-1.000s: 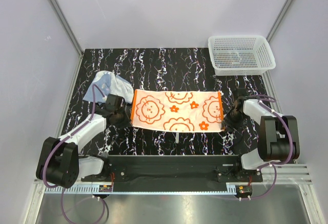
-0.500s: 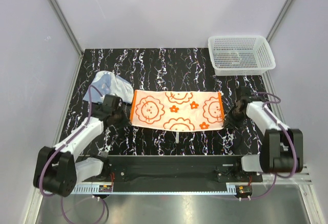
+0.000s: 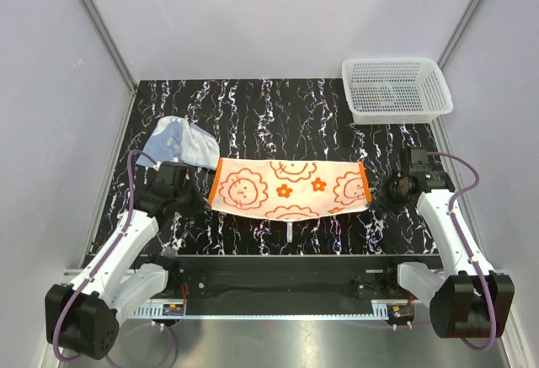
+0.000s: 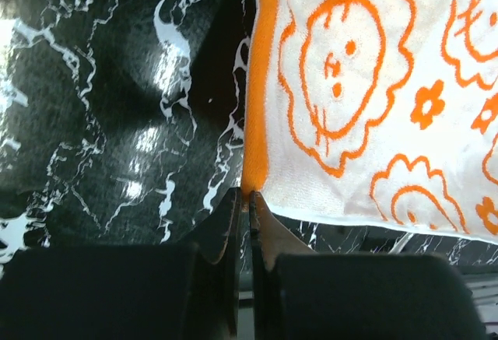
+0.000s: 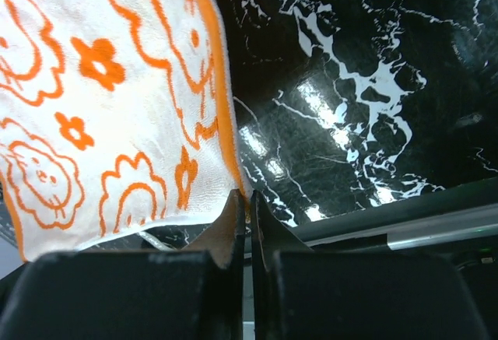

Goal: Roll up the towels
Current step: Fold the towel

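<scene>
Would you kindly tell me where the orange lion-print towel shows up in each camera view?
Top external: the orange towel is at the centre of the frame, spread left to right.
Left wrist: the towel fills the upper right; the left gripper pinches its corner.
Right wrist: the towel fills the upper left; the right gripper pinches its corner.
Shared landmark: the black marbled table.

No readable text or labels.

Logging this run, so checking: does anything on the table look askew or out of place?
The blue towel lies bunched in a heap beyond the left gripper, not flat. The orange lion towel, pinched at its near corners by that gripper and the right gripper, bows between them. Nothing looks spilled or damaged.
</scene>
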Controlling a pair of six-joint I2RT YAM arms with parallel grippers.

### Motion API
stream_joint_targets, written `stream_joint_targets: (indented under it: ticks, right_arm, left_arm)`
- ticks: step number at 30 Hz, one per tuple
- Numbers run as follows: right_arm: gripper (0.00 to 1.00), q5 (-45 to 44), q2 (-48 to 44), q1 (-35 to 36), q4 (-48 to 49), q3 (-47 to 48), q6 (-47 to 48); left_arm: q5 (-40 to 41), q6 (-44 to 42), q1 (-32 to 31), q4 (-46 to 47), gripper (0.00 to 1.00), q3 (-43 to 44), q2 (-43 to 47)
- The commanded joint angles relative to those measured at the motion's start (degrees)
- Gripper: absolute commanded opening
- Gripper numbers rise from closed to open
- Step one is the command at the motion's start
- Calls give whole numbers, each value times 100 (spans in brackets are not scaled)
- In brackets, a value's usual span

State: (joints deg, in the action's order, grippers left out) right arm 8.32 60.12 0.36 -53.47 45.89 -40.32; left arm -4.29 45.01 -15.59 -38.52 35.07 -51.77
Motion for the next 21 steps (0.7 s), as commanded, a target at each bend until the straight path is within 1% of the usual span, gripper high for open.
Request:
stream_joint_targets:
  ticks: [1,3,5,6,7,9,10,13,17,21]
  right_arm:
    - [0,232,-62,-1,-128,218,-82]
    - [0,197,157,-1,-23,394,-21]
    - [0,153,368,-1,126,622,41]
    - [0,170,621,-1,179,701,85]
    - [0,231,754,-1,223,894,181]
    - [0,293,1124,-1,346,1088,252]
    - [0,285,1238,-1,381,1272,313]
    - [0,258,1739,-1,496,1676,454]
    - [0,249,2494,-1,557,2178,586]
    - [0,188,3005,-1,584,2565,709]
  left_arm:
    - [113,-36,21,-296,0,377,18]
    - [226,-141,21,-314,0,640,-157]
    - [289,-370,30,-288,0,886,-587]
    - [358,-449,39,-305,0,1192,-789]
    - [359,-571,39,-322,0,1334,-1122]
    - [359,-686,39,-261,0,1633,-1457]
    - [359,-704,39,-235,0,1861,-1737]
    - [412,-740,56,-182,0,2397,-2152]
    - [421,-757,100,-173,0,2986,-2942]
    - [412,-792,144,-208,0,3506,-3436]
